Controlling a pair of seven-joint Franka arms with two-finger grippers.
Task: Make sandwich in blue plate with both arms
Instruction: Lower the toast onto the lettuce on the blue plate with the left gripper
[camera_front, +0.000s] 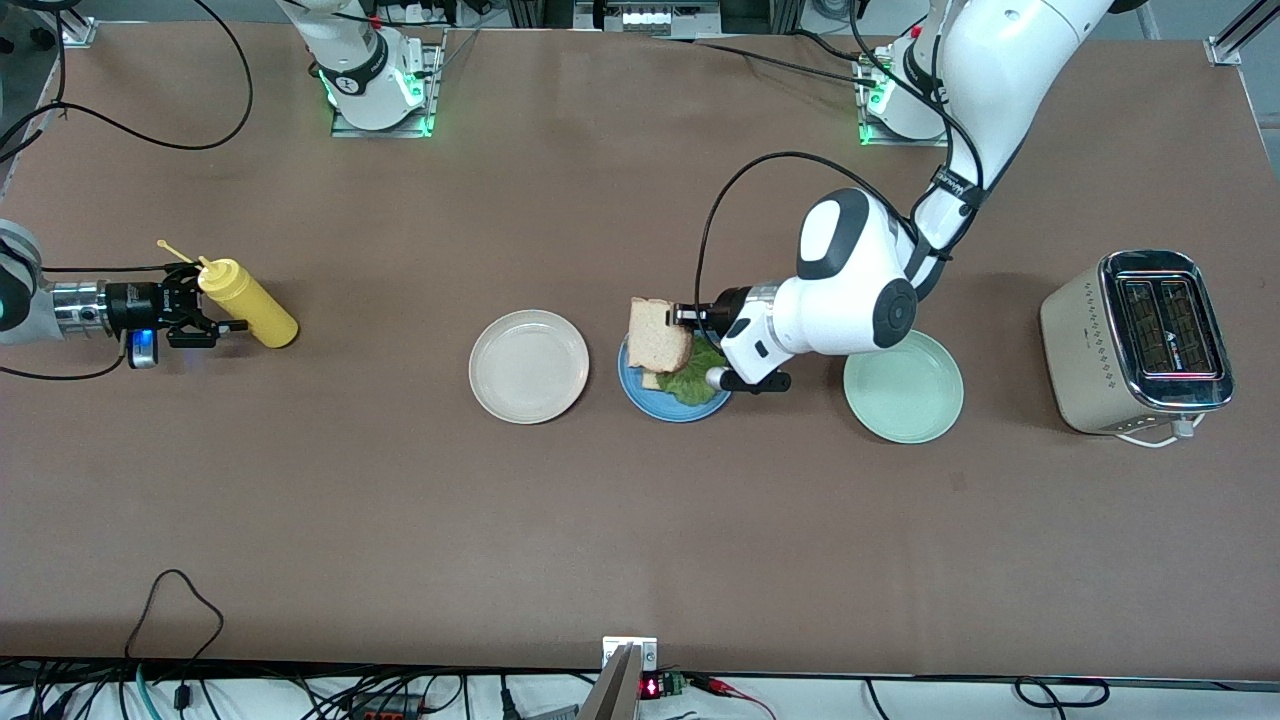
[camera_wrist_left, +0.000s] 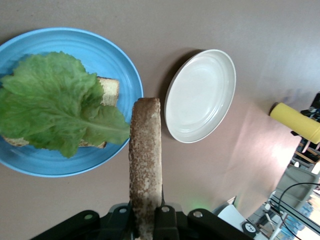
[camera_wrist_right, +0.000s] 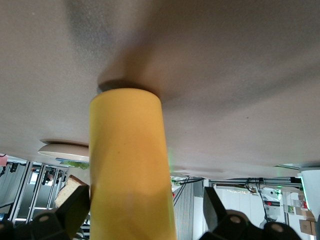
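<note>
**Top slice in the air over the blue plate**

The left pincer is clamped on a slice of bread, holding it on edge above the blue plate. From the left wrist view the brown crust faces the camera, pinched tight between the fingers. On the plate lies another slice with a crinkled green lettuce leaf spread over it (most of that lower slice is hidden by the leaf). The plate sits mid-worktop, between the cream-white plate and the pale mint-green plate.

Over at the right arm's end of the worktop, the right pincer has its fingers spread wide on either side of the yellow squeeze bottle; the right wrist view shows a gap on at least one side. A toaster stands toward the left arm's end.
</note>
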